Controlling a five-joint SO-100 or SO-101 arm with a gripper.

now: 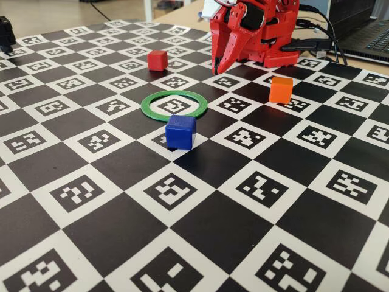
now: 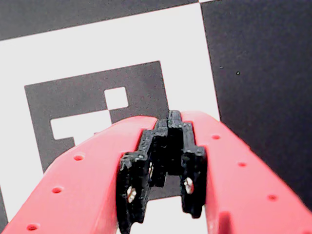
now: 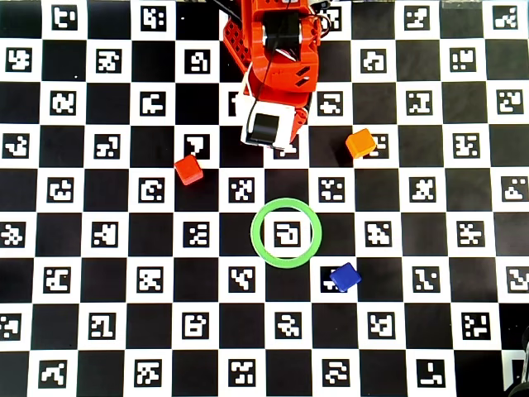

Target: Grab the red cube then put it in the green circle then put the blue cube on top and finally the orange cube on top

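The gripper (image 2: pixel 168 141) has its two red jaws pressed together with nothing between them, pointing down over a marker tile close to the arm's base; in the fixed view its tip (image 1: pixel 217 68) hangs just above the desk (image 1: pixel 121 255).

Taking the green circle (image 3: pixel 285 232) in the overhead view as the clock's centre, the red cube (image 3: pixel 188 169) lies at about ten o'clock, well apart from the ring. The orange cube (image 3: pixel 360 144) sits at about one o'clock, and the blue cube (image 3: pixel 345 276) at about four o'clock, just outside the rim. The ring's centre is open and holds no cube.

No step of the stack looks done, so the red cube comes first. To do it well, the jaws should part fully before descending, and the wrist should turn to square them with the cube's flat faces, since it sits slightly rotated. Then come straight down over it, so a fingertip does not nudge it away.
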